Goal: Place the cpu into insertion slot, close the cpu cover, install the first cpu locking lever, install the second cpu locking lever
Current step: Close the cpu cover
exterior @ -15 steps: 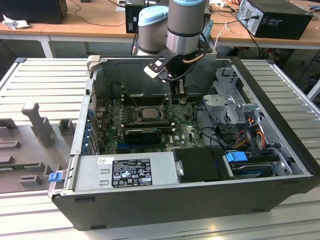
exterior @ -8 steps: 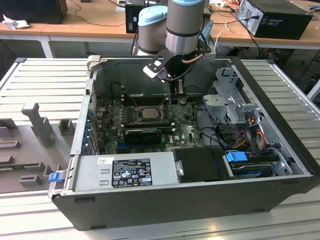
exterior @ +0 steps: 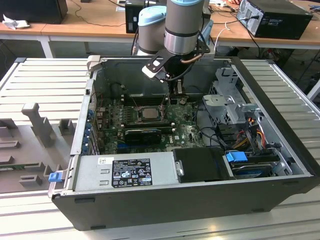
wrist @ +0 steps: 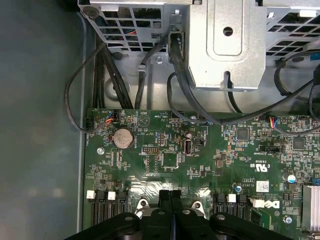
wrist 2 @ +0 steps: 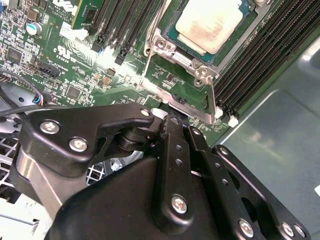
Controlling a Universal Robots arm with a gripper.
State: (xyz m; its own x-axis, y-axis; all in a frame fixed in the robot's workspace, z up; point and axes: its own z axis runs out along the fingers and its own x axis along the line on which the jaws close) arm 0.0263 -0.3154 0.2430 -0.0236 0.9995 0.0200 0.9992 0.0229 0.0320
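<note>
1. Tool (wrist 2: 172, 120): in both wrist views the two black fingers (wrist: 165, 200) are pressed together with no gap between them. Nothing is seen gripped between them. In the exterior view the tool (exterior: 176, 90) hangs inside the open case (exterior: 280, 100), which lies on its side on the tabletop (exterior: 45, 85).

2. Cpu (wrist 2: 210, 22): it is seated in the slot (wrist 2: 180, 60), pale face up. The cover (wrist 2: 240, 40) stands open beside it. In the exterior view the cpu (exterior: 148, 113) sits near the middle of the board (exterior: 185, 132), just towards that view's left of the tool.

3. Lever (wrist 2: 212, 100): a thin silvery rod runs along the slot's edge. The fingertips are just beside its lower end; whether they touch it cannot be told.

4. Labels: the power supply (exterior: 125, 170) carries a black printed label (exterior: 131, 172) and a small white one (exterior: 105, 161). The board carries white silk-screen marks and a white sticker (wrist: 261, 186), with a coin cell (wrist: 122, 137) near its edge.
</note>
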